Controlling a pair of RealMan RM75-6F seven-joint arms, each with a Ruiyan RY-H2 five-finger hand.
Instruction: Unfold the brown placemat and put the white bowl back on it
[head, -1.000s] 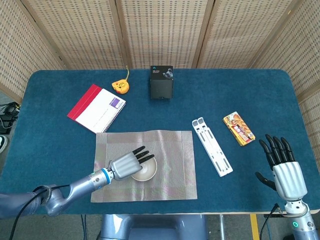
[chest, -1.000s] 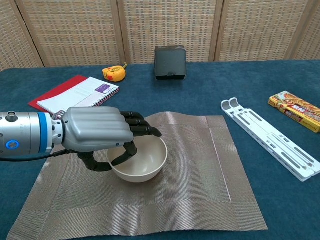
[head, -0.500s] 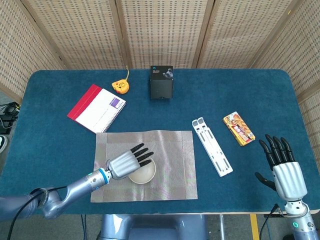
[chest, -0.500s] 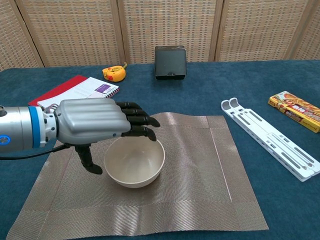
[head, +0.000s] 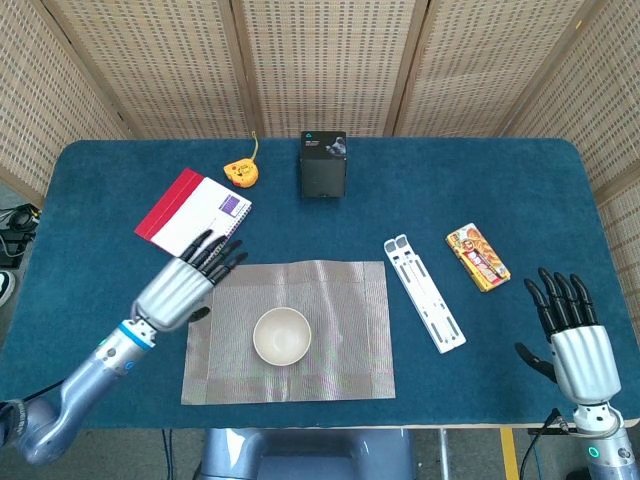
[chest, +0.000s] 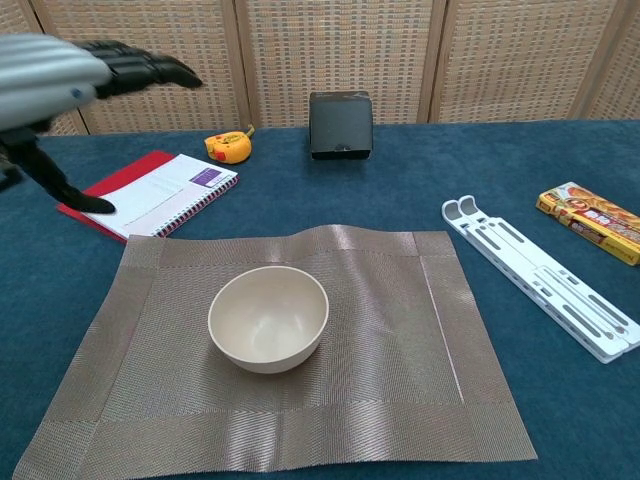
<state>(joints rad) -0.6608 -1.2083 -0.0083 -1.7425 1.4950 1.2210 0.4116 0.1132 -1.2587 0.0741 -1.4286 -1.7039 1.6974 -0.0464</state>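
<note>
left hand (head: 185, 285) has lifted off the white bowl (head: 282, 336) and now hovers released, fingers spread, over the brown placemat (head: 350, 300)'s left edge near the notebook (head: 193, 215) | right hand (head: 572, 345) unchanged, empty, fingers apart, at desk (head: 500, 180)'s near right corner | bowl upright, left of centre on the flat placemat

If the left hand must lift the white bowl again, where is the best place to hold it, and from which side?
Probably the rim nearest the left hand. The white bowl stands upright and open on the placemat, with round smooth walls, so pinching the rim from above, thumb outside and fingers inside, looks surer than gripping its sides. Nothing stands beside it.
</note>
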